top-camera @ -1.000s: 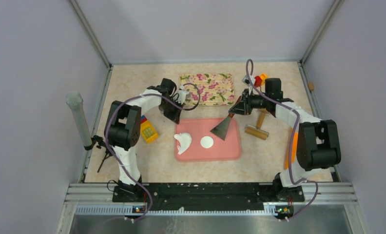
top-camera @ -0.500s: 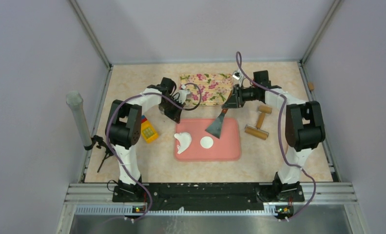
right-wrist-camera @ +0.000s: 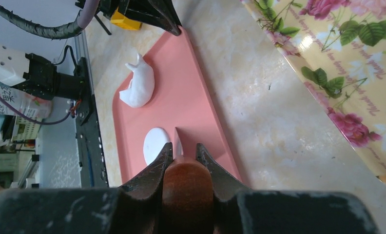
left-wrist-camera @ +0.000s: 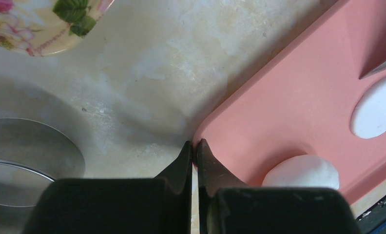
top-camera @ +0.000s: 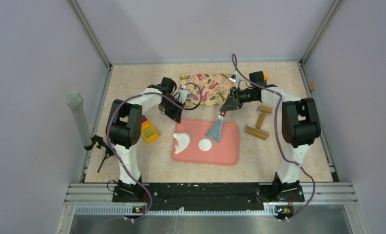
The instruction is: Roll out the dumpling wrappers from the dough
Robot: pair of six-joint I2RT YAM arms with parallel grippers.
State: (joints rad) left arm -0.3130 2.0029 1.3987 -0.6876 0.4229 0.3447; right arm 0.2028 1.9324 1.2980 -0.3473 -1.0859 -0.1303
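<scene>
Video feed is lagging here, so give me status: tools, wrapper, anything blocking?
Left tool shut at mat corner. Right tool shut on scraper, blade near wrapper. Wrapper flat on mat, dough scrap beside it, apart. Nothing covering either.

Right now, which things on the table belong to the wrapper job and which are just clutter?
Job: dough, dumpling wrapper, pink mat, scraper held in the right fingers, rolling pin, metal ring.
Lying about: floral tray, yellow block.
</scene>
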